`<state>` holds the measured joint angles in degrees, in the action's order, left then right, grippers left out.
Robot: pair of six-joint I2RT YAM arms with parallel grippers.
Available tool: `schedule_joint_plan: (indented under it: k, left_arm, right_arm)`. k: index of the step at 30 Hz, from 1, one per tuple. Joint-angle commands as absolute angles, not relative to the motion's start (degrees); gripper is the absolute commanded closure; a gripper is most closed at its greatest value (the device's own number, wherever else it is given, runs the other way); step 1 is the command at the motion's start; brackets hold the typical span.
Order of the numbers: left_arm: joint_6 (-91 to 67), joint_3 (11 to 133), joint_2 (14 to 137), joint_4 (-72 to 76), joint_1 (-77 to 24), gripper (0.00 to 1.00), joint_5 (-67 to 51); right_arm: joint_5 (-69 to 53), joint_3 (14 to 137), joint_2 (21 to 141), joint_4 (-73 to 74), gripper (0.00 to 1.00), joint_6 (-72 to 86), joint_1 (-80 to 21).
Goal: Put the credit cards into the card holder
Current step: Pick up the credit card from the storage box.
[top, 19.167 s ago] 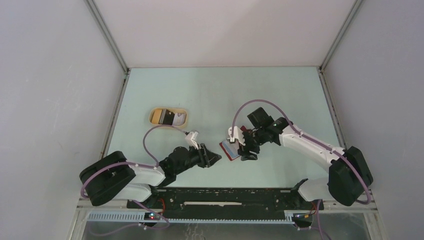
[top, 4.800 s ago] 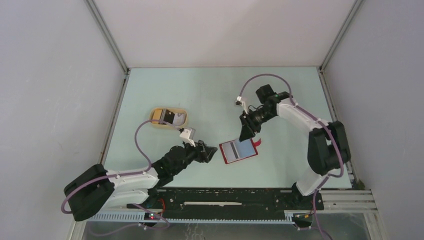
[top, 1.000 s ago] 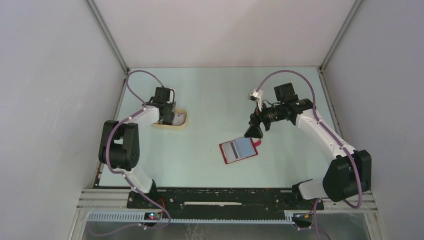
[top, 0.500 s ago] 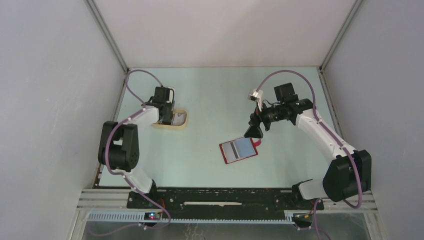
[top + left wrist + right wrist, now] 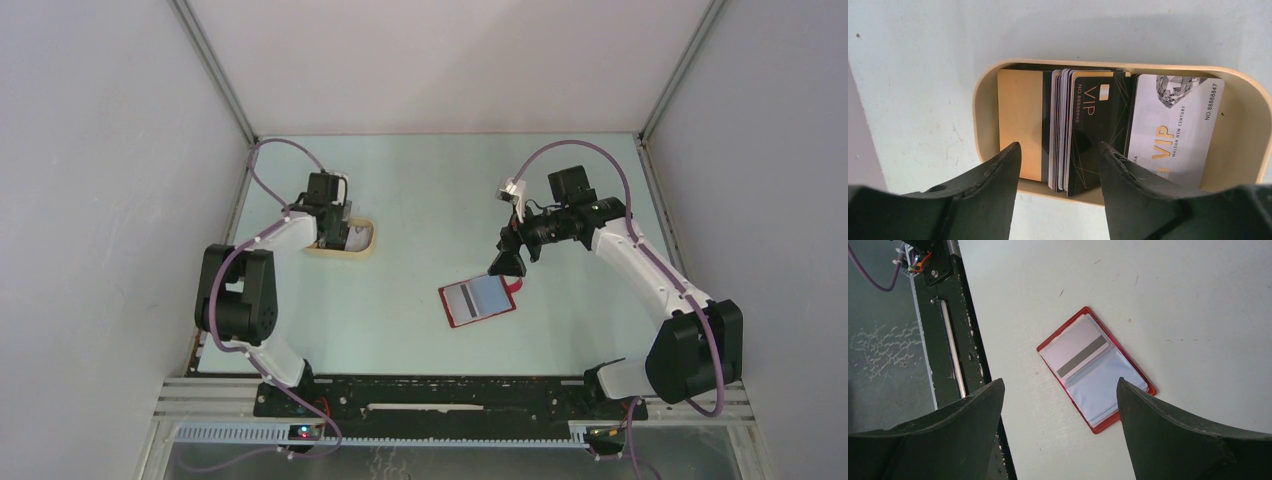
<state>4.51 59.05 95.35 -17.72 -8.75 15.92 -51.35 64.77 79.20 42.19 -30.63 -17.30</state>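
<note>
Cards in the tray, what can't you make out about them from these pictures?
- Left wrist: the middle cards of the stack show edges only, their faces hidden behind the black VIP card; count unclear.
- Left wrist: the left gripper covers some cards' near ends.
- Top: the tray contents are too small to read, and partly under that gripper.
</note>
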Motion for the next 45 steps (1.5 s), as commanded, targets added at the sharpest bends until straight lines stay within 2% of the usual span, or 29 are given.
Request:
schedule_joint_plan:
  k: [1, 12, 18, 35, 45]
  left_arm:
    - [4.5, 61.0, 93.8, -17.2, -8.2, 0.36, 14.5]
    - [4.3, 62.9, 97.9, -18.3, -7.6, 0.4, 11.8]
    - [4.0, 62.7, 97.3, -18.4, -7.6, 0.52, 14.8]
    - [3.5, 60.2, 92.9, -16.0, -7.6, 0.54, 18.5]
    - [3.6, 60.7, 94.1, -16.5, -7.6, 0.67, 16.4]
  right_arm:
    - [-52.5, 65.5, 78.4, 42.4, 0.08, -31.4, -17.2]
    - [-52.8, 65.5, 78.4, 42.4, 0.08, -31.5, -17.1]
    - [-53.2, 65.5, 78.2, 42.5, 0.08, -31.4, -17.0]
    - [-53.4, 65.5, 78.4, 42.6, 0.08, -31.4, -16.9]
    - [-53.5, 65.5, 78.2, 42.6, 0.08, -31.4, -16.8]
